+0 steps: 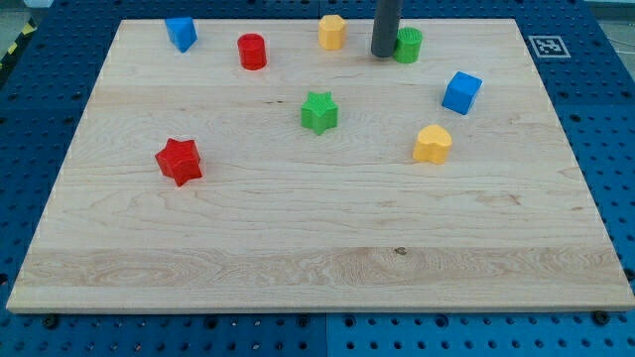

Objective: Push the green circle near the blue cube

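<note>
Wooden bench (298, 218): my tip (385, 54), no claw fitted, is pressed against the green circle (409, 45) at upper right; off-centre pushing may send it past the blue cube (461, 92).

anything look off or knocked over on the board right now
Nothing stands out. All eight blocks sit flat on the wooden board, none stacked, tipped or hanging over an edge. My tip rests against the view's left side of the green circle, with the blue cube lower right of it.
</note>
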Robot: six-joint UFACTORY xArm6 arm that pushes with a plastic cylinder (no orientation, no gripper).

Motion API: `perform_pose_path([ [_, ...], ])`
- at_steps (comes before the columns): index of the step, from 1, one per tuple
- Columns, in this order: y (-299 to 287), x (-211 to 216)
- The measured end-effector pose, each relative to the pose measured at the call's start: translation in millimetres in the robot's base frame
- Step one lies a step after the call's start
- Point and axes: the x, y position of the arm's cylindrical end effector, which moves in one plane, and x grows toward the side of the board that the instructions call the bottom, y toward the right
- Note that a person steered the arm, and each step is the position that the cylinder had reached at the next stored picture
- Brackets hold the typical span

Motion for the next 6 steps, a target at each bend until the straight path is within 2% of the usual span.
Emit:
perform_pose_path([
  [1,22.3,-17.3],
  [2,22.5,-21.1],
  [3,16.1,-42.1],
  [4,55.5,-47.1],
  [6,63.8,-4.9],
])
